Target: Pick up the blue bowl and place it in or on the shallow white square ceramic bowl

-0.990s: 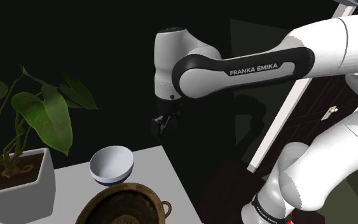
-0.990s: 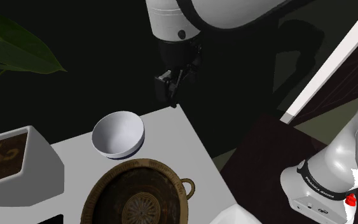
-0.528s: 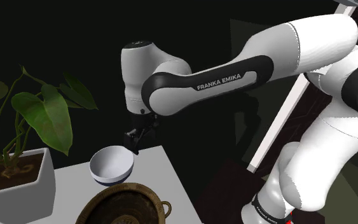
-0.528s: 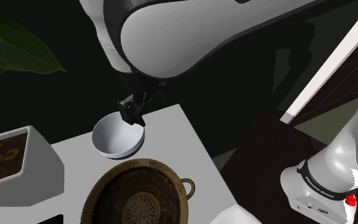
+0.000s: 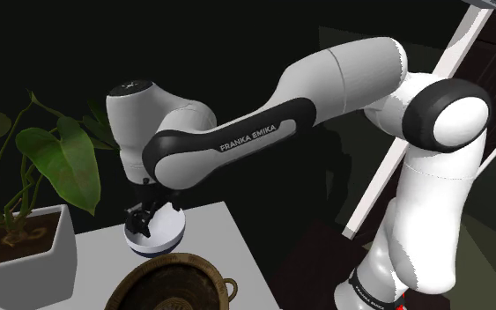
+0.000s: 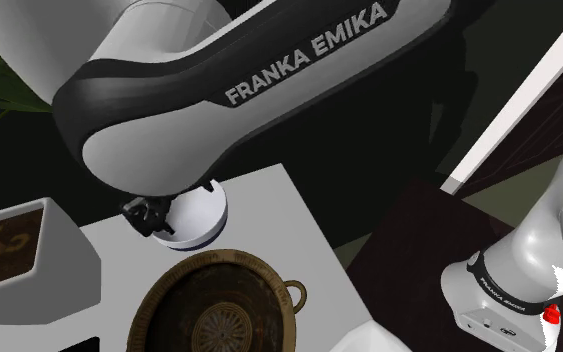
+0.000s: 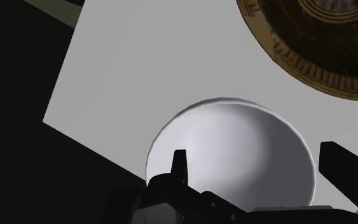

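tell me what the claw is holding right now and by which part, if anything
Nothing is held. The claw is open over the bowl, its fingers apart and not clasping the rim.

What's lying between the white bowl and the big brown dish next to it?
Nothing: in the wrist view, a bare strip of table separates the bowl from the brown dish.

White capitals reading "FRANKA EMIKA" run along the dark band of the arm (image 6: 304,52). The dark ring (image 6: 499,290) near its foot bears lettering too small to read.
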